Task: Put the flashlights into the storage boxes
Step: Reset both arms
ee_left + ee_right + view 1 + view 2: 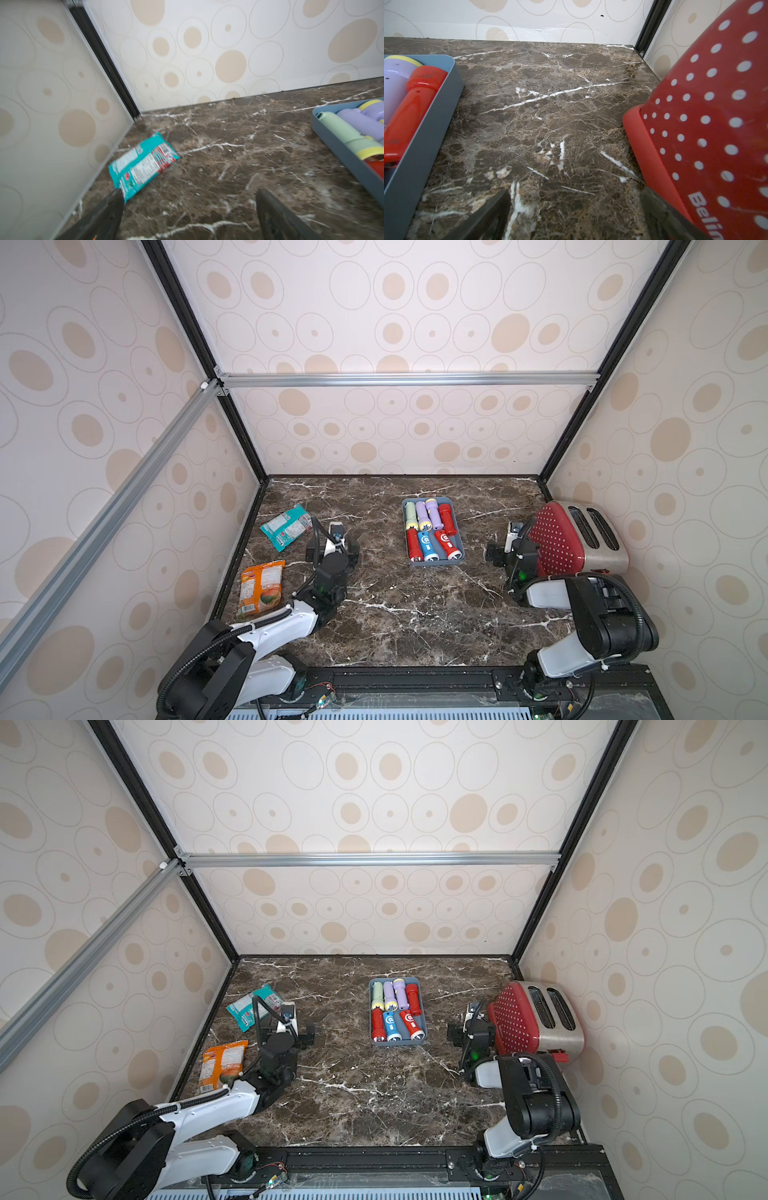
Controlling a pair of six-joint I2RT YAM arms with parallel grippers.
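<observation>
The storage box (436, 563) is a shallow blue-grey tray on the marble top, behind the middle, seen in both top views (399, 1043). Several flashlights lie side by side in it: pale green (410, 514), lilac (422, 514), red (446, 516) and blue (427, 545) ones. My left gripper (335, 540) is raised over the table to the tray's left, open and empty (189, 193). My right gripper (513, 541) is to the tray's right, against the toaster, open and empty (576, 191). The right wrist view shows the tray wall (431, 133) and a red flashlight (411, 110).
A red dotted toaster (577, 539) stands at the right wall, close beside my right gripper (706, 124). A teal packet (286, 526) and an orange packet (261, 587) lie along the left wall. The teal packet (143, 164) lies just ahead of my left gripper.
</observation>
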